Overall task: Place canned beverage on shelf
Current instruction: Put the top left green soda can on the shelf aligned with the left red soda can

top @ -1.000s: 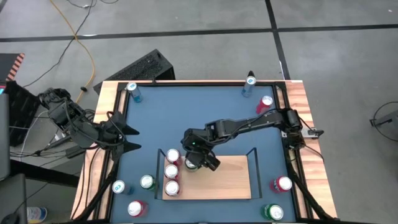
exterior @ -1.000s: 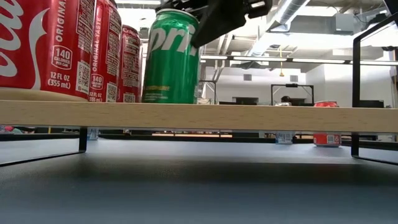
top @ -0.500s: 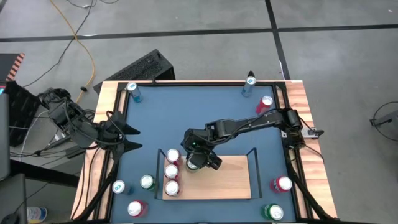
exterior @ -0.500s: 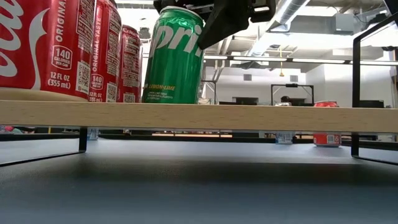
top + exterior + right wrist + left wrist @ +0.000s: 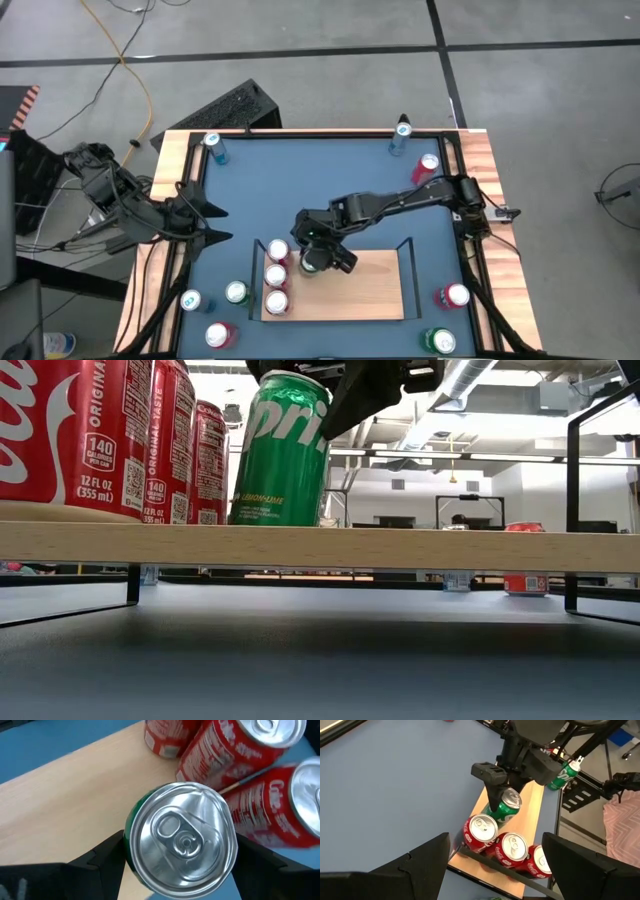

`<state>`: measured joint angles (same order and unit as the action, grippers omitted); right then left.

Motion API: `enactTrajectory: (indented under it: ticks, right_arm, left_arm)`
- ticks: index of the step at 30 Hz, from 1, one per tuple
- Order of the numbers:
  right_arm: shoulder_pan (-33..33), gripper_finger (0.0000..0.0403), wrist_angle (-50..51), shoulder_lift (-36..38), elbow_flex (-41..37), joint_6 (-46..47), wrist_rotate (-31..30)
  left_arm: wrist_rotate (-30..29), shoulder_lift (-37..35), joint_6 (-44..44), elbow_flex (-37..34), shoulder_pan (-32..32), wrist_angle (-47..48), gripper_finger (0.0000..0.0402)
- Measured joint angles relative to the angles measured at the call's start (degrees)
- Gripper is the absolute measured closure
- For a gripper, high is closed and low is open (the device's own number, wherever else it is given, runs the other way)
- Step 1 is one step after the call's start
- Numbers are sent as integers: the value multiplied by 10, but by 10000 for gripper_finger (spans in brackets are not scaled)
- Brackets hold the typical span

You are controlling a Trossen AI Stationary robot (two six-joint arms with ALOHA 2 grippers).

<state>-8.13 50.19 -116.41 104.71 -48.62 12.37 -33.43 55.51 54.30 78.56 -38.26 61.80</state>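
Right hand [image 5: 312, 262] gripping one green can [image 5: 281, 452] on shelf [image 5: 375, 292], three red cans [image 5: 60, 435] alongside.

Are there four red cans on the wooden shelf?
No, only three red cans stand in a row on the shelf, beside the green can.

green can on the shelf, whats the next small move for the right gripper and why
Probably tip the can upright and set its base flat, then open the right gripper. The green can still looks tilted in the gripper, beside the three red cans, so the placing doesn't seem done. The left gripper waits at the table's left edge.
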Motion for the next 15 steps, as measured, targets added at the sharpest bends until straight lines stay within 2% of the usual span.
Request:
enactTrajectory:
  ticks: [4, 15]
  right_arm:
    - [2, 107, 11, -1, 18, -1, -16]
    - [-1, 107, 15, -1, 23, -9, -11]
  left_arm:
    - [0, 0, 0, 0, 0, 0, 99]
    - [0, 0, 0, 0, 0, 0, 99]
